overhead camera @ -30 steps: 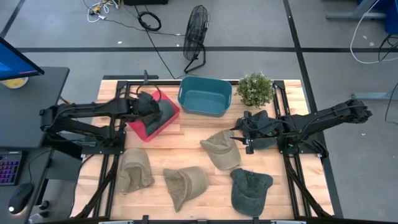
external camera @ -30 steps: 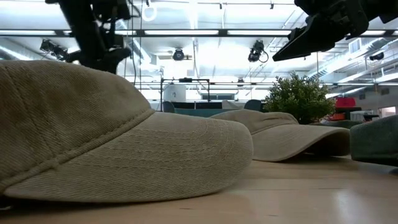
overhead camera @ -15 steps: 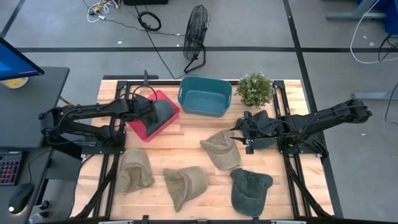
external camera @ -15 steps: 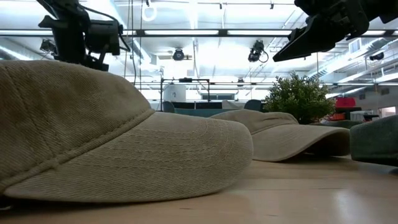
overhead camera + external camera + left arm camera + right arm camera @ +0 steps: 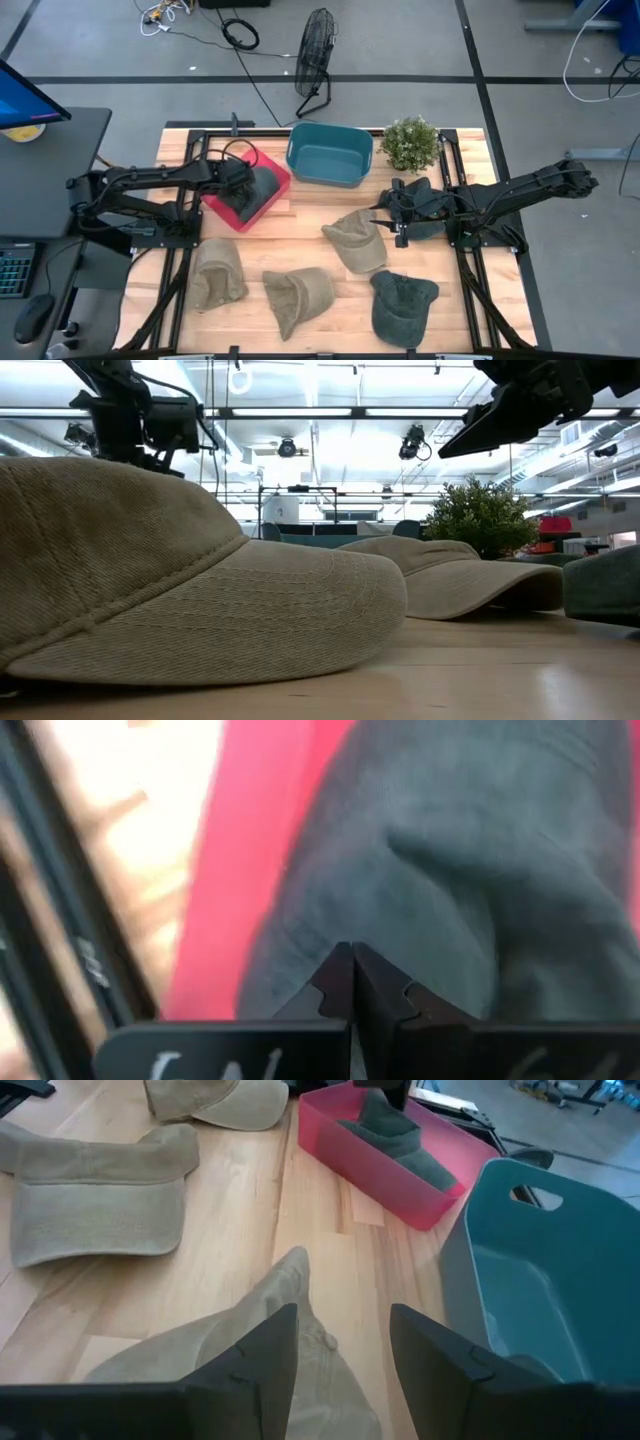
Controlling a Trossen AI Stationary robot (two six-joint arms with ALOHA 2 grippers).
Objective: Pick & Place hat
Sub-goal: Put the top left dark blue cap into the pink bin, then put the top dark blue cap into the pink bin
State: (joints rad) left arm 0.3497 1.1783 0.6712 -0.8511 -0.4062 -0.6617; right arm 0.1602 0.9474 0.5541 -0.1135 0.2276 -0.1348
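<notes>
A dark grey hat (image 5: 263, 185) lies in the red bin (image 5: 222, 207) at the table's far left, also seen in the right wrist view (image 5: 400, 1145). My left gripper (image 5: 243, 180) is shut at this hat's left side; its fingertips (image 5: 352, 982) show in front of the grey cloth (image 5: 450, 870). My right gripper (image 5: 380, 218) stands open above the far edge of a tan hat (image 5: 355, 242). That hat's cloth (image 5: 290, 1330) shows below the gap of the open fingers (image 5: 340, 1320). In the low view this gripper (image 5: 480, 432) hangs well above the table. My left gripper's shut fingertips (image 5: 338, 975) point down into the red bin right at the grey hat's cloth. No cloth shows between them. Whether they touch the hat I cannot tell.
Two more tan hats (image 5: 218, 272) (image 5: 298, 295) and a dark green hat (image 5: 400, 305) lie along the near side. A teal bin (image 5: 330, 155) and a potted plant (image 5: 410, 143) stand at the far edge. In the low view, a tan hat (image 5: 150, 570) fills the foreground.
My left gripper has shifted a little toward the table's near left over the red bin, uncovering the bin's far corner, and it has moved lower into the bin, still in a steep downward pose. The grey hat stays in the bin.
</notes>
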